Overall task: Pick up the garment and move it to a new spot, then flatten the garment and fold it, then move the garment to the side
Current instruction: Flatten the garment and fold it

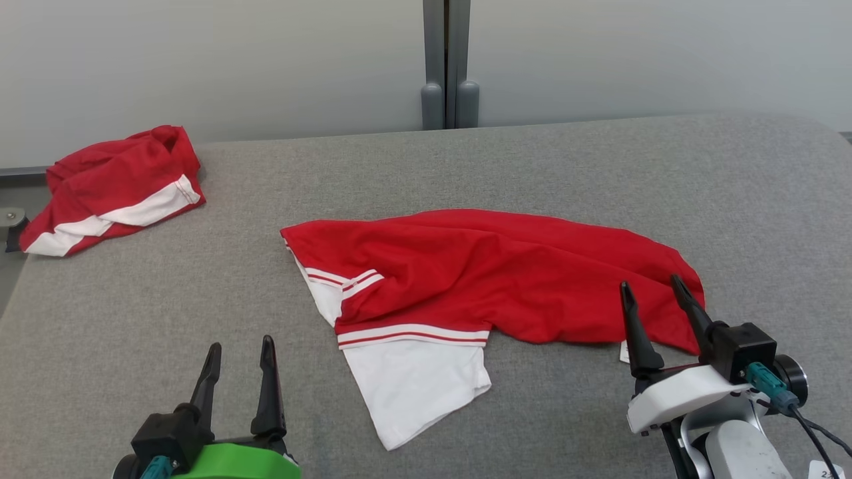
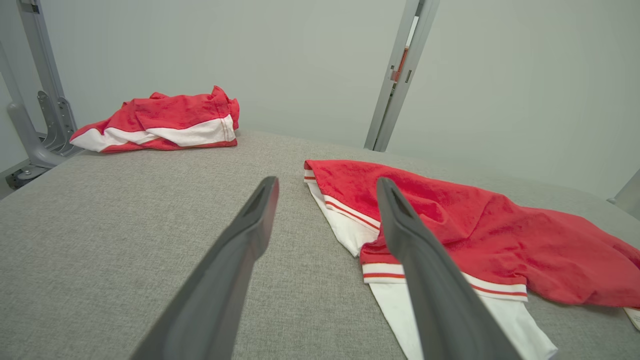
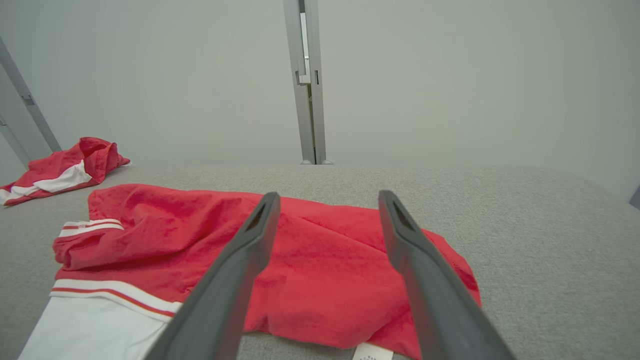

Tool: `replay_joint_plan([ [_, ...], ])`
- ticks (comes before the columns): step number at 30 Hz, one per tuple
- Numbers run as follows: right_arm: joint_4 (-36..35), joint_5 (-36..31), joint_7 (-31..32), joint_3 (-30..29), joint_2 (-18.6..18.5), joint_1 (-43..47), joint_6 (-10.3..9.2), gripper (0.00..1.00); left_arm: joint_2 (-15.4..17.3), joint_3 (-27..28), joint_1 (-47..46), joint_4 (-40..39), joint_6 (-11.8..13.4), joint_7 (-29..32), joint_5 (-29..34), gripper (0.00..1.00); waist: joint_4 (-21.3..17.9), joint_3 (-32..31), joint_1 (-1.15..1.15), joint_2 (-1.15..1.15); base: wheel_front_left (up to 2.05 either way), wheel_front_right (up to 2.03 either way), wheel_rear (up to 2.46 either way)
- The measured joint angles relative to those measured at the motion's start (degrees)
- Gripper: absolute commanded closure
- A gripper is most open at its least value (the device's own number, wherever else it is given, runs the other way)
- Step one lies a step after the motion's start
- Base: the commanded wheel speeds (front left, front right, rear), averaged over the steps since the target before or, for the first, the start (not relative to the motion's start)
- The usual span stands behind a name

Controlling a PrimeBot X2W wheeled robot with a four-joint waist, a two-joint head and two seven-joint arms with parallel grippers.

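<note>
The left gripper [image 1: 241,342] hovers, fingers spread, over bare grey table [image 1: 133,313] left of the red-and-white shirt [image 1: 479,273]. The right gripper [image 1: 650,281], fingers spread and empty, points over the shirt's right end. Beyond lies open table; another red garment [image 1: 120,189] is bunched at the far-left corner

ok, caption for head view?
Open left gripper and right gripper near crumpled red-and-white garment on grey table; second garment at far left.
</note>
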Motion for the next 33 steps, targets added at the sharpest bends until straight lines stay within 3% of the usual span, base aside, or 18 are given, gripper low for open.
replay_joint_plan([
  [11, -0.2, 0.5, 0.0, -1.2, 0.0, 0.0, 0.0, 0.0, 0.0, -0.9, 0.1, 0.4, -0.4, 0.0, 0.8, 0.0, 0.0, 0.7, 0.0, 0.0, 0.0, 0.0, 0.0],
  [18, -0.1, 0.5, 0.0, -3.0, 0.0, -0.1, 0.0, 0.0, 0.0, -8.0, 0.3, 7.2, -1.7, 4.5, -3.5, 0.0, -0.7, 2.0, 0.0, 0.0, 0.0, 0.0, 0.0],
  [26, 0.8, -0.7, 0.0, -4.8, 0.0, -0.3, 0.0, 0.0, 0.0, -14.9, -0.4, 9.3, 0.3, 13.2, -9.1, 0.0, -2.3, 3.7, 0.0, 0.0, 0.0, 0.0, 0.0],
  [33, 2.2, -1.6, 0.0, -6.4, 0.0, -1.0, -0.01, 0.0, 0.0, -16.5, -1.4, 10.8, 2.2, 16.6, -10.3, 0.0, -3.8, 5.2, 0.0, 0.0, 0.0, 0.0, 0.0],
])
